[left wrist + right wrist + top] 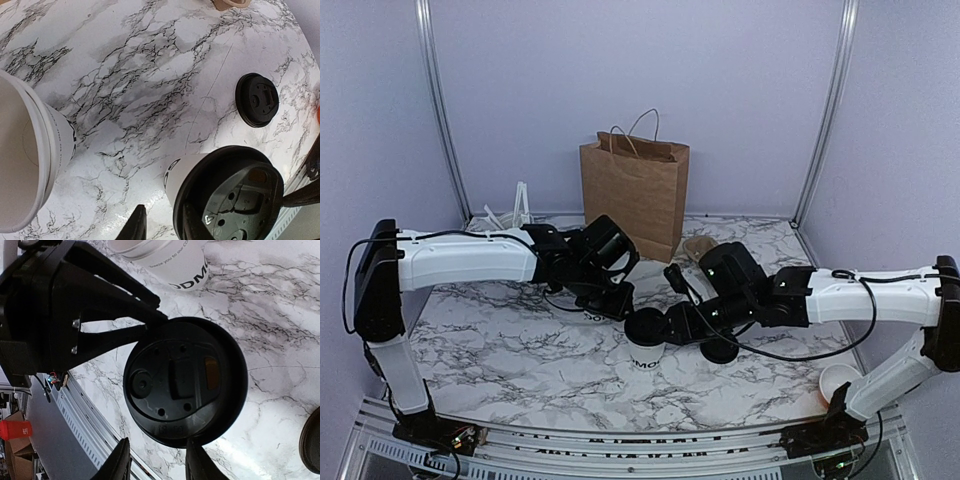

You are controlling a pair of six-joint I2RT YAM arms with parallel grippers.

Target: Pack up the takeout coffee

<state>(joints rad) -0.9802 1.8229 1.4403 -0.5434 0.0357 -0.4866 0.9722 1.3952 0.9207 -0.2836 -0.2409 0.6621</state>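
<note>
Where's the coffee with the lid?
Top view: the takeout coffee stands mid-table, before the brown paper bag, just left of a loose black lid.

Tabletop (500, 350) is marble-print, smooth with a slight sheen. The takeout coffee (645, 345) is smooth white paper under a black plastic lid (185, 387), semi-matt. Bag (635, 195) at the back is plain matt brown paper. Loose lid (256, 100) looks like the same black plastic.
</note>
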